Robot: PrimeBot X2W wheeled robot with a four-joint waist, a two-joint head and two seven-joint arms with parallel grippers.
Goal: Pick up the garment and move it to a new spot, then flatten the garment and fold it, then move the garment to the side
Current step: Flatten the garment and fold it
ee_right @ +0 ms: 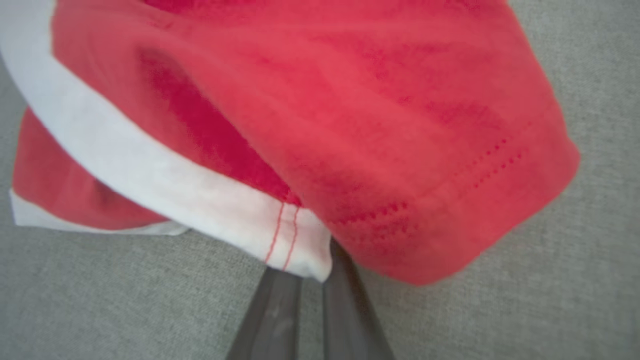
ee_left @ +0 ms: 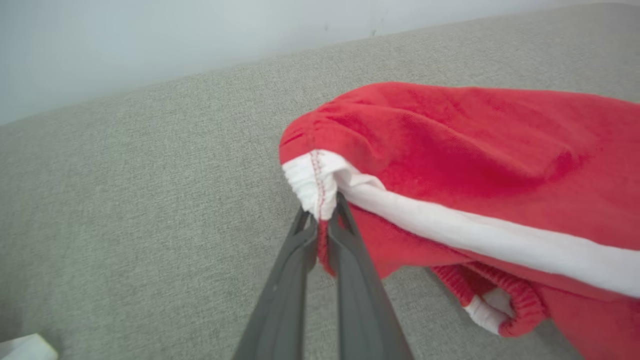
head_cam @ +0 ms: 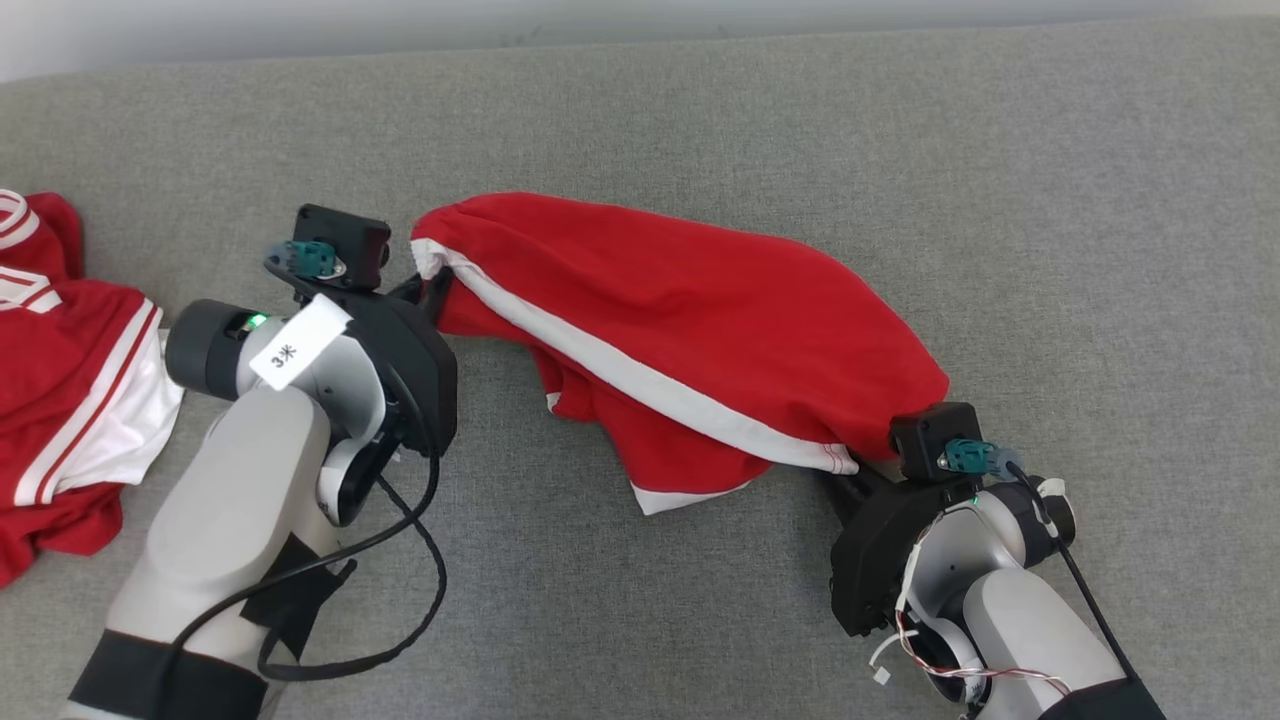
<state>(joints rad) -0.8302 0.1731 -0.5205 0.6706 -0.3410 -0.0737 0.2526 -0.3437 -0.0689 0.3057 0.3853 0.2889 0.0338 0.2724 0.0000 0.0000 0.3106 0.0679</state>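
Surface [head_cam: 700,100]: grey fabric, bearing everything.
Garment [head_cam: 680,330]: red shorts mid-surface, held at two corners, seemingly part-raised for carrying.
Second garment [head_cam: 70,400]: far left, apart.
Left jaws: clamped on waistband corner.
Right jaws: clamped on hem corner.

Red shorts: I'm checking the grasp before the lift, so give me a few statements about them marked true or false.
1. The left gripper is shut on the waistband end of the red shorts. True.
2. The right gripper hangs open, apart from the shorts. False: it is shut on the hem corner by the white stripe.
3. A second red-and-white garment lies on the robot's left. True.
4. The shorts lie folded flat on a wooden table. False: they hang bunched between both grippers over grey upholstery.
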